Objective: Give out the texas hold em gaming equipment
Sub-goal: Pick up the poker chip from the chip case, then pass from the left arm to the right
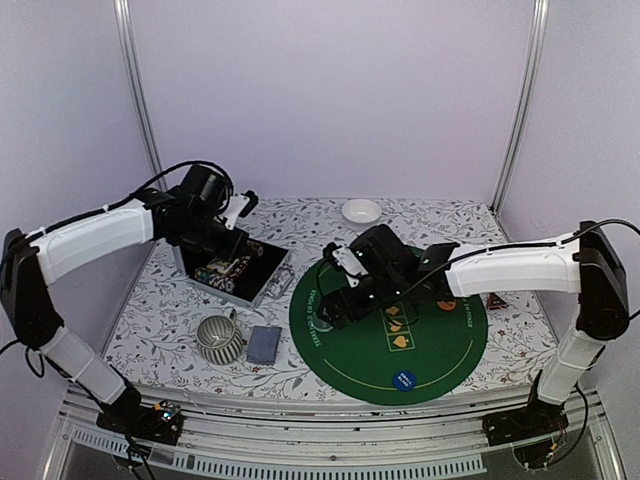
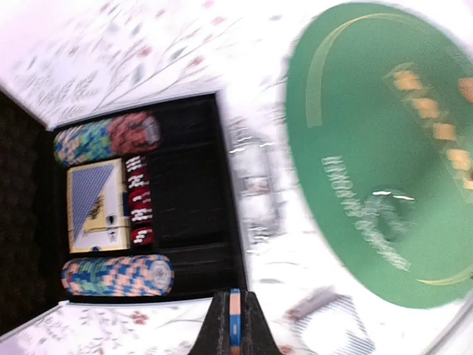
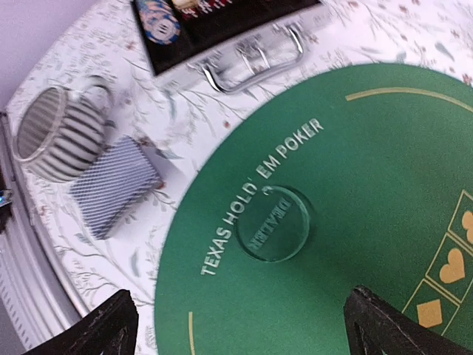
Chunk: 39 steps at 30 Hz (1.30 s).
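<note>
My left gripper (image 2: 235, 325) is shut on a blue-and-orange chip (image 2: 235, 314), held edge-on above the near rim of the open black case (image 2: 185, 185). The case holds rows of blue-orange chips (image 2: 118, 275), red chips (image 2: 139, 203) and a card deck (image 2: 94, 207). In the top view this gripper (image 1: 228, 243) hangs over the case (image 1: 262, 262). My right gripper (image 3: 247, 333) stands open just above the green poker mat (image 3: 355, 170), near the clear dealer button (image 3: 272, 224). A grey-blue card deck (image 3: 114, 185) lies on the cloth left of the mat.
A ribbed grey mug (image 1: 220, 338) stands beside the loose deck (image 1: 264, 344). A white bowl (image 1: 361, 210) sits at the back. On the mat (image 1: 350, 375) lie a blue chip (image 1: 404, 379) and an orange one (image 1: 446, 303); a red marker (image 1: 497, 300) lies at its right.
</note>
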Motion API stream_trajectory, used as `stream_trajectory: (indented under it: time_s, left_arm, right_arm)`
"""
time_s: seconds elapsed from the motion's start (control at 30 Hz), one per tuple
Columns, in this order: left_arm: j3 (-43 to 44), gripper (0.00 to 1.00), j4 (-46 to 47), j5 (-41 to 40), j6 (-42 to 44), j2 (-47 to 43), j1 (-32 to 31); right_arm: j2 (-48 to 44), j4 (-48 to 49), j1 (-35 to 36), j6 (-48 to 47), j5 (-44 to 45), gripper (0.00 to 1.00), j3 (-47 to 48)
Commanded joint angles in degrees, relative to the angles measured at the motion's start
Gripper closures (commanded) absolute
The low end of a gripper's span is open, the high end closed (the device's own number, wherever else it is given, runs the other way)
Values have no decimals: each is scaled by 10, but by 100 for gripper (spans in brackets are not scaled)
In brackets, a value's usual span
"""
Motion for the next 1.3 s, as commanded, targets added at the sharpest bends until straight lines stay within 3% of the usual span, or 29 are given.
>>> stream_trajectory:
  time_s: [0.0, 0.13, 0.33, 0.47, 0.67, 0.9, 1.0, 1.17, 1.27]
  left_arm:
    - [-53, 100, 79, 237, 7, -128, -7]
    - [-99, 100, 156, 350, -48, -230, -9]
    - [-190, 100, 360, 445, -175, -325, -15]
    - [-224, 100, 437, 489, -218, -341, -17]
    - [-228, 100, 460, 496, -231, -331, -26]
    - [-232, 100, 470, 495, -228, -324, -33]
    - [-234, 100, 468, 492, -224, -326, -34]
    - [-233, 100, 453, 478, -205, -329, -34]
    - [-233, 100, 448, 481, -201, -324, -34]
  right_arm:
    - [-112, 139, -4, -60, -125, 1, -39]
    - [-153, 290, -5, -72, -255, 1, -77]
    - [-90, 431, -3, -1, -357, 18, -43]
    - [-63, 507, -1, 38, -395, 33, -22]
    - [-35, 528, 11, 36, -380, 39, 7]
    - [18, 545, 14, 63, -387, 63, 50]
    - [26, 559, 15, 64, -401, 62, 55]
    - [31, 562, 17, 57, -399, 52, 62]
    - [34, 566, 18, 59, -393, 60, 67]
